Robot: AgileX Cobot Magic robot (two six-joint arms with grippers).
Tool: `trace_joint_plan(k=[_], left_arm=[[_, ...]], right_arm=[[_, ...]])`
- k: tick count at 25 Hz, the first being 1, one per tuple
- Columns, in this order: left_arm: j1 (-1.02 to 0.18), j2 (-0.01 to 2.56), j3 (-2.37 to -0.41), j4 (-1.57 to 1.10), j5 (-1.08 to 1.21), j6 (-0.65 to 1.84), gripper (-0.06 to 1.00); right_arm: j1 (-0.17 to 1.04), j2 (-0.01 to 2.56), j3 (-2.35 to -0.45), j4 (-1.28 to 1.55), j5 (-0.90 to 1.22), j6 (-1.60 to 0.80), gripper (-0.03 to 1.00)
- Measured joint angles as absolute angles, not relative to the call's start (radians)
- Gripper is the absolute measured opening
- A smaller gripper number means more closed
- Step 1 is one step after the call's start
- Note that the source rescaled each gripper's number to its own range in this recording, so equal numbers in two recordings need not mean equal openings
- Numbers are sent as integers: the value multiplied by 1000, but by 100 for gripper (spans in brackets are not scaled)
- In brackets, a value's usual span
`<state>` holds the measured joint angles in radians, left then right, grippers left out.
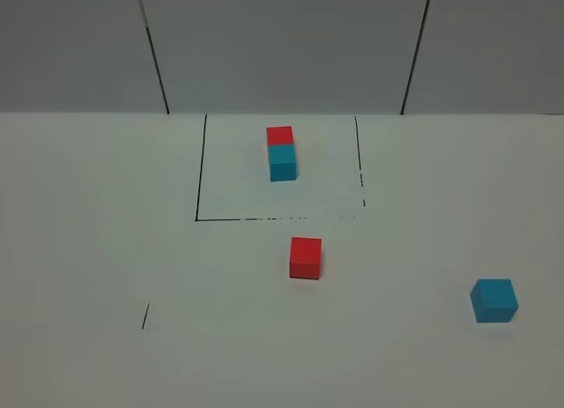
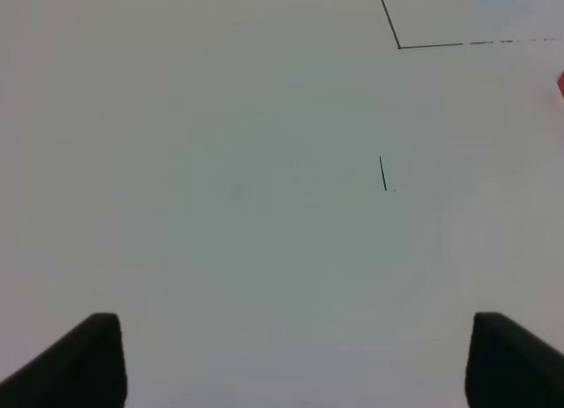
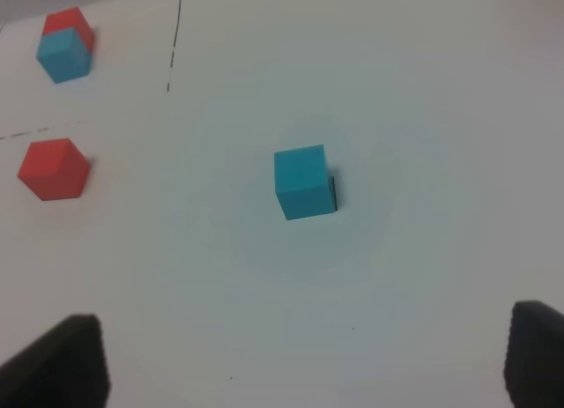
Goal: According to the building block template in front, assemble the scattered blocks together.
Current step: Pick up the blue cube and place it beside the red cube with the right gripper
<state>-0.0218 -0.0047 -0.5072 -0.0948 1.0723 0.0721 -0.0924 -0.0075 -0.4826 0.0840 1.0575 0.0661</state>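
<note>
The building block template [image 1: 281,152], a red cube joined to a cyan one, lies inside a black-outlined square at the back of the white table. Of the scattered blocks, the red cube [image 1: 305,257] sits just in front of the square and the cyan cube [image 1: 493,300] sits far right. Neither arm shows in the exterior view. My right gripper [image 3: 300,364] hovers open above the table, with the cyan cube [image 3: 304,181] ahead of its fingers and apart from them. My left gripper [image 2: 295,364] is open over bare table, with nothing between its fingers.
The black outline of the square [image 1: 200,179] marks the template's area. A short black tick mark [image 1: 145,316] lies at the front left, also seen ahead of the left gripper as a tick mark [image 2: 382,173]. Grey wall panels stand behind the table.
</note>
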Motion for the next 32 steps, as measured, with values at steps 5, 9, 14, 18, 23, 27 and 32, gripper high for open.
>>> trace_joint_plan(k=[5,9,14,18,23,27,32], left_arm=[[-22,-5,-507,-95,1072,72,64],[-22,-5,-507,-95,1072,72,64],[-22,-5,-507,-95,1072,72,63],[-22,-5,-507,-95,1072,72,63],[-22,-5,-507,-95,1072,72,63],[-22,-5,-507,-95,1072,72,63],[-22,-5,-507,-95,1072,72,63]], right_arm=[[-92,-8,-483,84,1057,66,80],[-92,-8,-483,84,1057,66,80],[-92,-8,-483,84,1057,66,80],[-92,-8,-483,84,1057,66,80],[-92,-8,-483,84,1057,66,80],[-92,-8,-483,84,1057,66,80],[-92,-8,-484,88,1055,66,80]])
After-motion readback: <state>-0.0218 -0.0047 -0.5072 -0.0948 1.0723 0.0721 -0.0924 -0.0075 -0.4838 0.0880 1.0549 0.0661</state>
